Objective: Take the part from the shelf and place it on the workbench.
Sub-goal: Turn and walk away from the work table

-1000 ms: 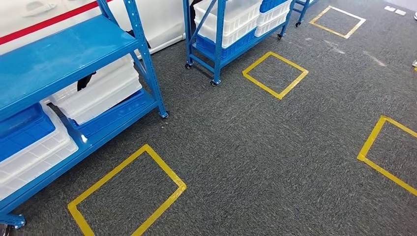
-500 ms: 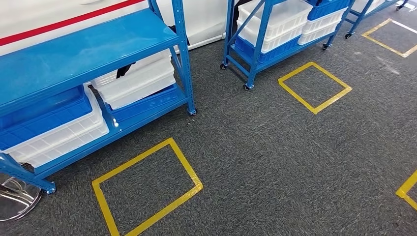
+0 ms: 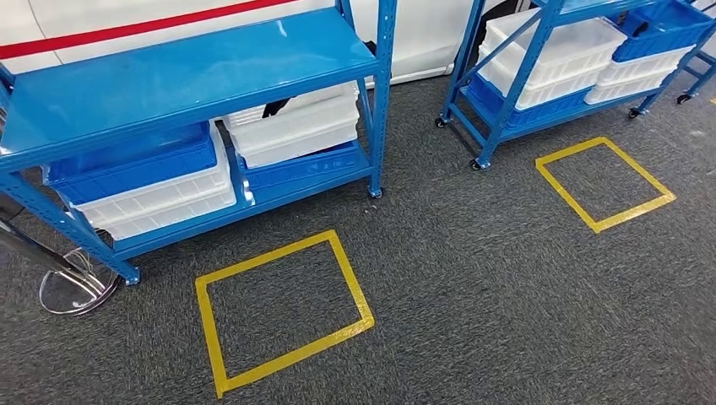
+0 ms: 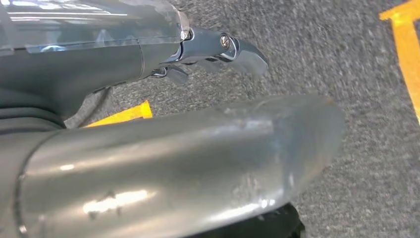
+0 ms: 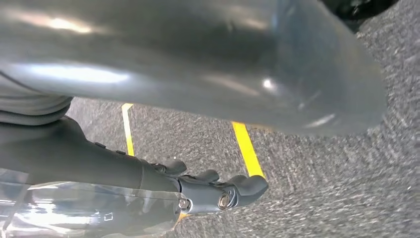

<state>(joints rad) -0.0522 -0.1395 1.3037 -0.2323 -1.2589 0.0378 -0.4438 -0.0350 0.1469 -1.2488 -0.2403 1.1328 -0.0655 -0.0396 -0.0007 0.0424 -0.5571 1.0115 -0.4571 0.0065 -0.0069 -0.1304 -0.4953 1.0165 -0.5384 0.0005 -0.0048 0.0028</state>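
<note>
A blue metal shelf stands ahead at the left in the head view. Its lower level carries a white bin, and a blue bin stacked on another white bin. A small dark object sticks out at the top of the right white bin; what it is I cannot tell. My left hand hangs over the grey carpet, its dark fingers apart and holding nothing. My right hand hangs likewise over the carpet, its fingers loosely extended and holding nothing.
A yellow tape square marks the carpet in front of the shelf, another lies to the right. A second blue wheeled shelf with white and blue bins stands at the back right. A round metal base sits by the shelf's left leg.
The whole head view has shifted: the camera turned left, so the near shelf and the yellow square now lie closer to the centre. The far right tape marks have left the picture.
</note>
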